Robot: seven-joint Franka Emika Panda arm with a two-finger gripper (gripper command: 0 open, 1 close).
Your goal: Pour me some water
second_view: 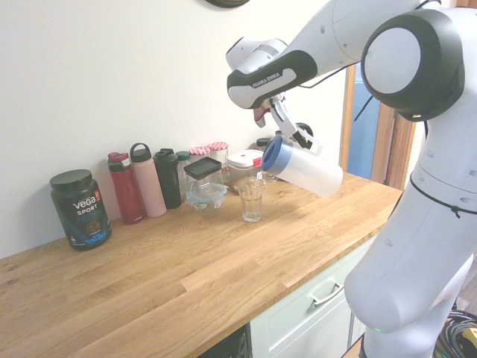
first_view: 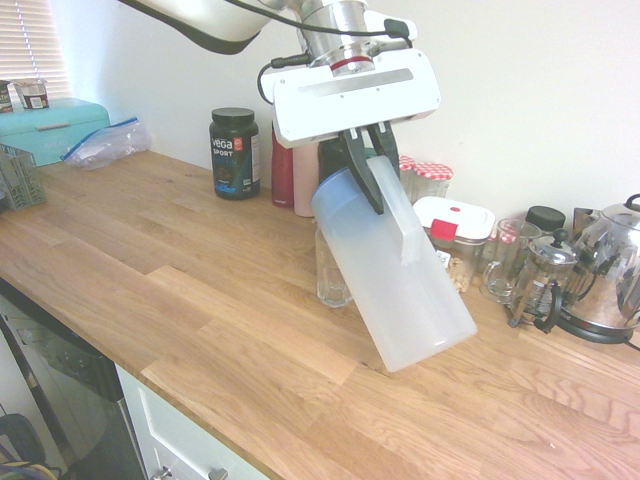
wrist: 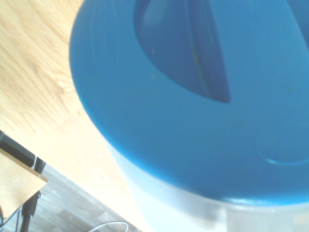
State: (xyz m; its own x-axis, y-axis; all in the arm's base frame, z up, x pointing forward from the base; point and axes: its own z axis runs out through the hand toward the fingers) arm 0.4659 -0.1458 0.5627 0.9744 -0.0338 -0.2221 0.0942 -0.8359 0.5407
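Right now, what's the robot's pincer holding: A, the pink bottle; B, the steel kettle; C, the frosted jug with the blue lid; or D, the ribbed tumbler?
C: the pincer is closed on the handle of the tilted frosted jug, off the counter.

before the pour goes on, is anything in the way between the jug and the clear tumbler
Nothing visible stands between them. The gripper holds the jug tilted, its blue lid toward the tumbler and above it. The lidded containers stand behind, nearer the wall.
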